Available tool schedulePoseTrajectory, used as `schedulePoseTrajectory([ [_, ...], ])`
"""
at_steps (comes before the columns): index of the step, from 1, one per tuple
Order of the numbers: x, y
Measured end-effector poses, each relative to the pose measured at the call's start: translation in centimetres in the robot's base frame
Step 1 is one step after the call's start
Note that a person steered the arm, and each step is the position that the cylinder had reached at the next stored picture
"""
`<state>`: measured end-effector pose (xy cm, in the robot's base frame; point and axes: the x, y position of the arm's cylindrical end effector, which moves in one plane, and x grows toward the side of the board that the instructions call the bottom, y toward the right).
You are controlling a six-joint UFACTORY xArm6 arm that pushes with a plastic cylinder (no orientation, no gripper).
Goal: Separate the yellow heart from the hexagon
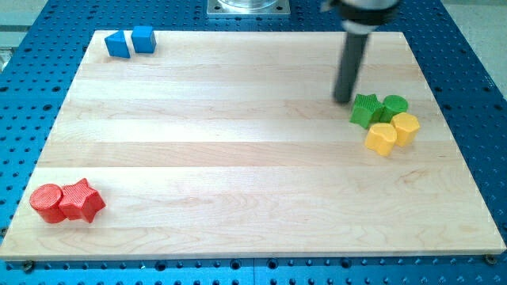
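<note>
Four blocks crowd together near the tabletop's (238, 158) right edge, so take the yellow heart (381, 138) as your landmark. The yellow hexagon (405, 127) touches its upper right side, the green star (365, 110) sits just above it, and the green cylinder (394, 105) lies beyond that. You have no claw here, only a rod; my tip (343, 100) rests just above and left of the star, apart from the heart. If you drive straight down-right, I judge the star will shove heart and hexagon along together, or run the hexagon off the nearby edge.
</note>
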<state>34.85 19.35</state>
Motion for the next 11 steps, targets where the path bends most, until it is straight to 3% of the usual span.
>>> schedulePoseTrajectory([
  [1, -3.2, 7.7],
  [3, -4.0, 10.1],
  [4, -0.7, 10.7],
  [5, 7.5, 11.1],
  [6, 10.2, 10.3],
  [7, 10.2, 7.5],
  [10, 10.8, -5.2],
  [11, 12.1, -2.0],
])
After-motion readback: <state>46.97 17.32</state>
